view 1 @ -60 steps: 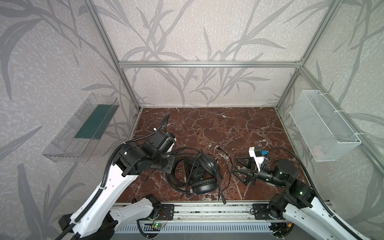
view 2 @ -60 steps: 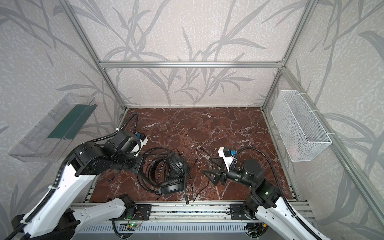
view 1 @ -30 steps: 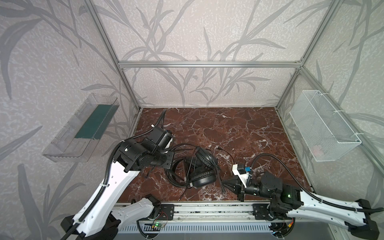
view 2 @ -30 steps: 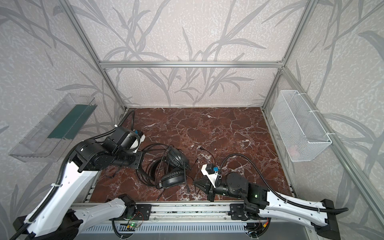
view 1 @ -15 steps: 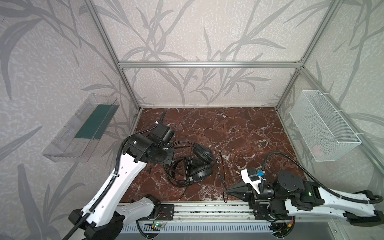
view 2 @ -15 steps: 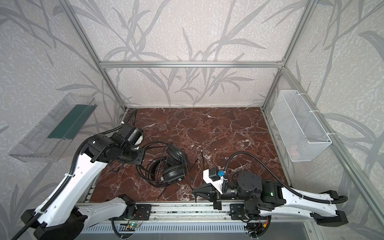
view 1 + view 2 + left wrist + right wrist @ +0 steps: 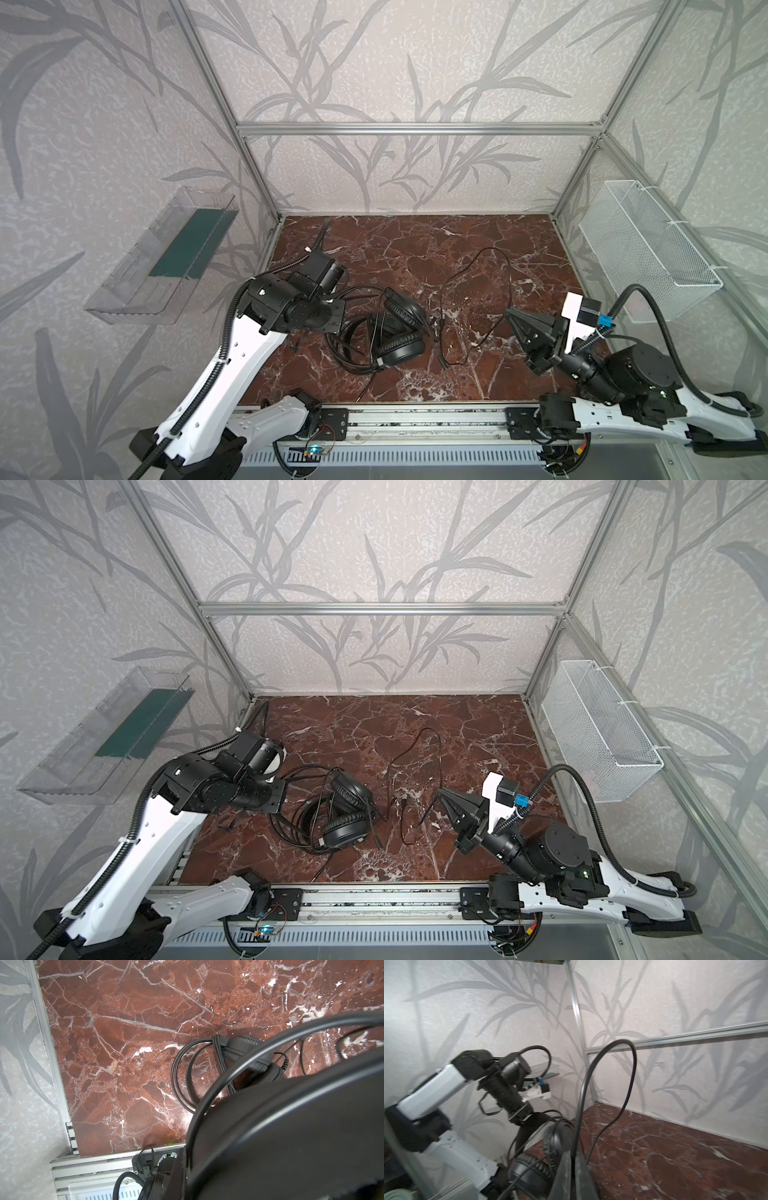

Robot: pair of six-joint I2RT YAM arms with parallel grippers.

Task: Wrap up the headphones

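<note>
The black headphones [image 7: 401, 353] [image 7: 345, 833] lie left of the middle of the marble floor, with both earcups and several wire loops showing. My left gripper [image 7: 328, 322] is shut on their headband. In the left wrist view the band fills the near side and hides the jaws, and an earcup [image 7: 243, 1043] lies beyond. The thin cable [image 7: 494, 250] [image 7: 428, 729] arcs up and back over the floor. My right gripper [image 7: 510, 312] [image 7: 573, 1159] stands to the right of the headphones. It is shut on this cable [image 7: 616, 1043], which rises out of the narrow slit between the jaws.
A clear plastic tray [image 7: 166, 257] hangs on the left wall. A white wire basket [image 7: 648, 257] hangs on the right wall. An aluminium rail [image 7: 415, 419] runs along the front edge and carries both arm bases. The cage posts stand at the back corners.
My right gripper has swung from the front edge near the middle out to the right and up. It has drawn the cable into a tall loop. The left arm and headphones have barely shifted.
</note>
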